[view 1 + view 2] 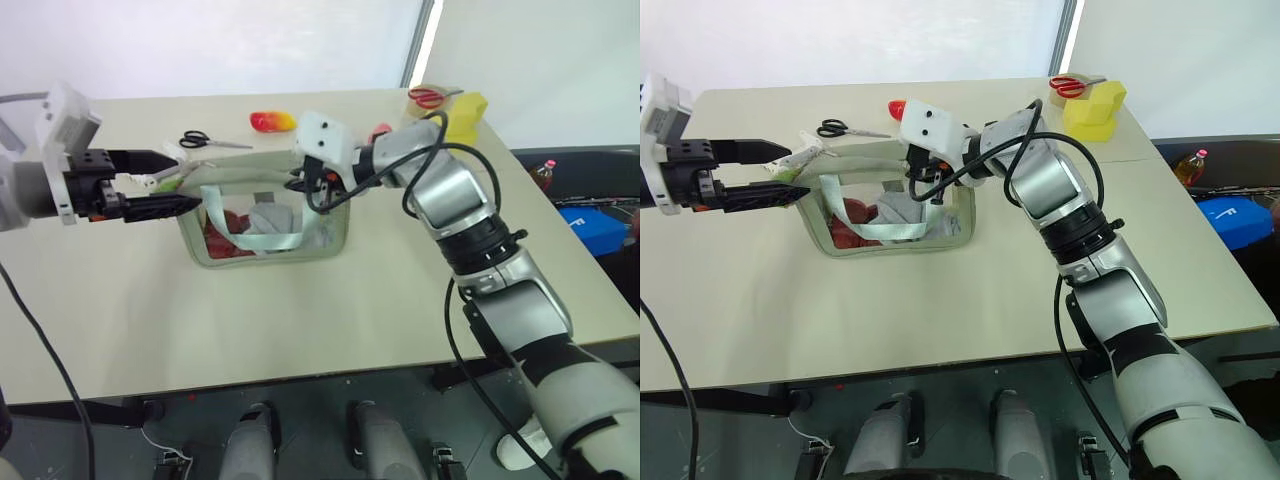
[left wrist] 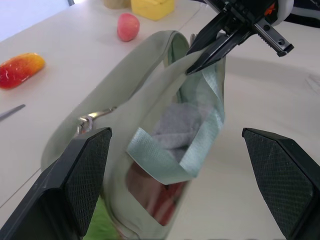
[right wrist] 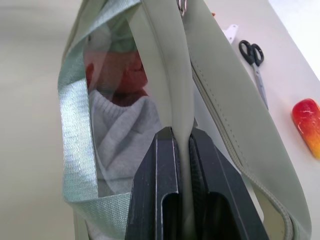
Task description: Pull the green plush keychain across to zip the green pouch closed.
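The right gripper [image 3: 181, 165] has its two black fingers [image 3: 159, 185] closed on a fold of the top edge of the pale sage-green rectangular fabric pouch [image 1: 268, 225], at the pouch's right end. The pinched fabric runs up between the fingers in the right wrist view.

The left gripper [image 1: 170, 182] has its fingers [image 2: 82, 175] spread wide and holds nothing. It hovers at the pouch's left end, with one finger above the top edge and the other just beside the left wall.

The pouch stands upright on the beige worktop [image 1: 300, 320], with its clear plastic front window facing the robot. A light teal woven strap [image 2: 202, 150] loops across the window. Grey fabric [image 3: 120, 135] and red contents [image 1: 215, 245] lie inside the pouch. A small metal ring [image 2: 90, 119] sits on the top seam near the left end.

The lime-green plush keychain [image 1: 787, 172] lies at the left end of the pouch, between the left fingers; contact cannot be determined.

Black-handled scissors [image 1: 200, 140] and an orange-and-yellow oval toy [image 1: 272, 121] lie behind the pouch. A yellow block-shaped toy [image 1: 1095, 108] and red-handled scissors [image 1: 1072, 86] lie at the far right.
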### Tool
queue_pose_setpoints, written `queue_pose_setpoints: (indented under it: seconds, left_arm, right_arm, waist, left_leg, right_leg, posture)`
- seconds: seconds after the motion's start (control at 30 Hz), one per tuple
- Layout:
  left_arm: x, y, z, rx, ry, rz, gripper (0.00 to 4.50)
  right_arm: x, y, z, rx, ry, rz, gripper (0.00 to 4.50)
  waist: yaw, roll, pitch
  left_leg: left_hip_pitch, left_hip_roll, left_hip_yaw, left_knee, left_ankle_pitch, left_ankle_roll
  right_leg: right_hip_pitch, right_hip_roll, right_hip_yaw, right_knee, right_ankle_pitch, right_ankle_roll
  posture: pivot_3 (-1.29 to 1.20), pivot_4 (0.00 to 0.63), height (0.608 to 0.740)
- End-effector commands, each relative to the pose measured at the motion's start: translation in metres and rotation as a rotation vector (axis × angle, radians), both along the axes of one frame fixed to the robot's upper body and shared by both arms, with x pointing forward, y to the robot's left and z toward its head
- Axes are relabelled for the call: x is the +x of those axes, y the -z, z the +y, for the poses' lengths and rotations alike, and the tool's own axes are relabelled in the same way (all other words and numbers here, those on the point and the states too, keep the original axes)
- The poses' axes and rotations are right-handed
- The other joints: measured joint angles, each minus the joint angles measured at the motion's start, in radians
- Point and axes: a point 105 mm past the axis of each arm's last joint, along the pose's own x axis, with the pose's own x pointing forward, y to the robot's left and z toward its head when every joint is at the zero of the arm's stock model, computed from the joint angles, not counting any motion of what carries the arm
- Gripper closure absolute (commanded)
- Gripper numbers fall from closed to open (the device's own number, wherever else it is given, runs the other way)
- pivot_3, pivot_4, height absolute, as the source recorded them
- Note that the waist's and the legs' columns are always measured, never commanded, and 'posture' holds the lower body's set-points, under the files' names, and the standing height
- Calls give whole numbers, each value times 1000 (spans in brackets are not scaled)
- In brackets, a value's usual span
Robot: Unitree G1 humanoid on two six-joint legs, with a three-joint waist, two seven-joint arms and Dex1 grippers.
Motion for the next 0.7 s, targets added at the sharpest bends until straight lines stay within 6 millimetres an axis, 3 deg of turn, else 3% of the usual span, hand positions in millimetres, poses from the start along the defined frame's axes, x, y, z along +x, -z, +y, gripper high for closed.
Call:
queue_pose_setpoints:
  seconds: [0.03,0.17,0.33,0.7]
  left_arm:
    - [-3,-12,0,12,6,-55,0]
    - [-2,-13,-2,9,12,-59,0]
    - [-2,-13,-1,9,8,-60,0]
    - [-3,-12,-3,6,15,-59,0]
  right_arm:
    - [0,-37,-1,82,19,-104,4467]
    - [-5,-34,5,75,-17,-113,4467]
    - [-27,-12,14,1,-176,-141,4467]
    - [-32,-2,17,-36,-275,-233,4467]
  waist:
    - [0,0,0]
    - [-2,0,0]
    - [-2,0,0]
    - [-2,0,0]
  left_leg:
    - [0,0,0,0,-1,-1]
    - [0,0,0,0,-1,-1]
    - [-1,0,0,-2,0,0]
    - [-1,0,0,-1,0,0]
  right_leg:
    - [0,0,0,0,0,0]
    - [0,0,0,-1,0,0]
    - [-1,0,0,0,0,1]
    - [-1,0,0,0,0,0]
  posture:
    - [0,150,740]
    - [0,150,740]
    - [0,150,740]
    - [0,150,740]
